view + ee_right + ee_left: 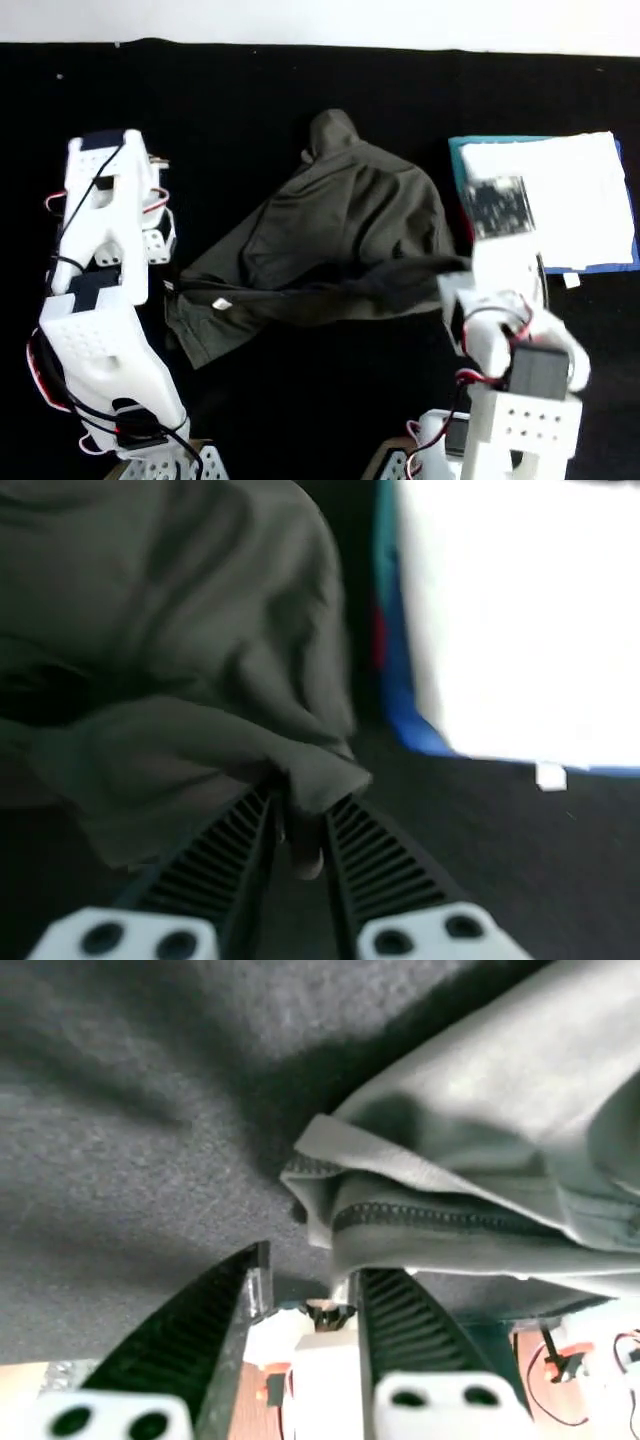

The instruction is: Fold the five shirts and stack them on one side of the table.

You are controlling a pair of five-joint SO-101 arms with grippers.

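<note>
While the right tool (303,802) pinches the shirt (350,220), left tool (310,1265) gapes.

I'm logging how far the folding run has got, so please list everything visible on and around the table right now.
dark grey-green shirt: one, unfolded and rumpled, middle of the table.
stack of folded shirts: one stack, white on top with blue and teal edges beneath, on the table's right side; how many layers it holds cannot be told.
white tag: one, small, on the cloth at the stack's near edge.
table: one, covered in black cloth.
left gripper: one, black fingers on a white arm, open, just short of the shirt's hemmed corner.
right gripper: one, black fingers on a white arm, shut on a fold at the shirt's right edge, beside the stack.
</note>
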